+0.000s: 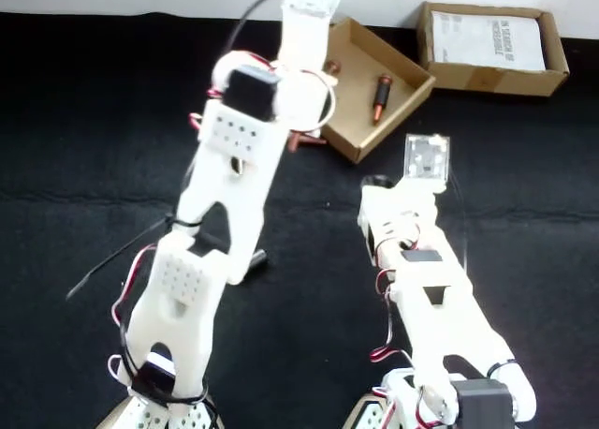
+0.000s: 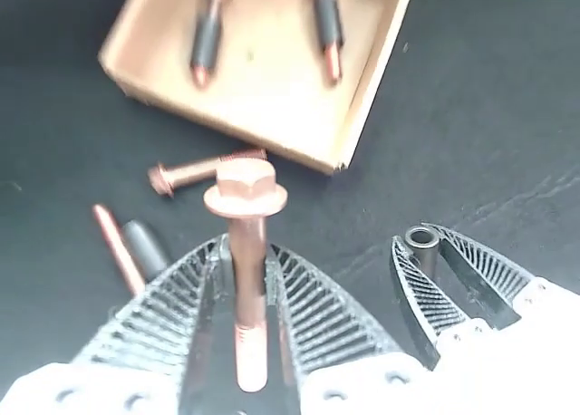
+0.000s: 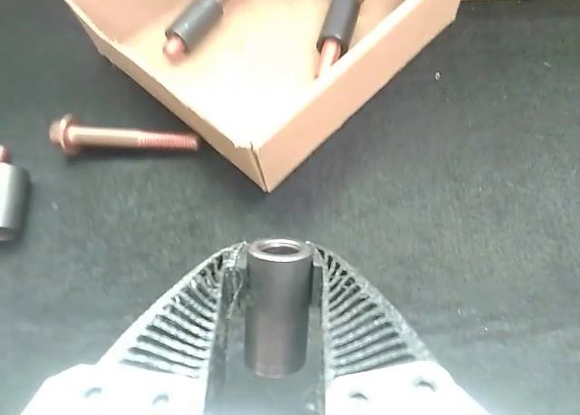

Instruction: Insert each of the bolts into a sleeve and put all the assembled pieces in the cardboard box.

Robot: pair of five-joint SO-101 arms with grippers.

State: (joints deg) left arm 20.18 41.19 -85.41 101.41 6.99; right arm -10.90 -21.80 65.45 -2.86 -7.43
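Found left hand (image 2: pixel 246 252) clamped on bolt (image 2: pixel 245 193), right hand (image 3: pixel 275 252) clamped on sleeve (image 3: pixel 278 311) just to its right, both on near side of box (image 3: pixel 362 80) holding two assembled pieces (image 3: pixel 195 21), with loose bolt (image 3: pixel 118 137) on bench (image 3: pixel 471 207) beside it.

In the high view the left arm (image 1: pixel 234 167) extends from 7 o'clock toward 12, and the right arm (image 1: pixel 435 298) extends from 5 o'clock toward the centre. The left gripper (image 2: pixel 246 247) clamps a bolt (image 2: pixel 245 197). The right gripper (image 3: pixel 279 256) clamps a sleeve (image 3: pixel 278 311).
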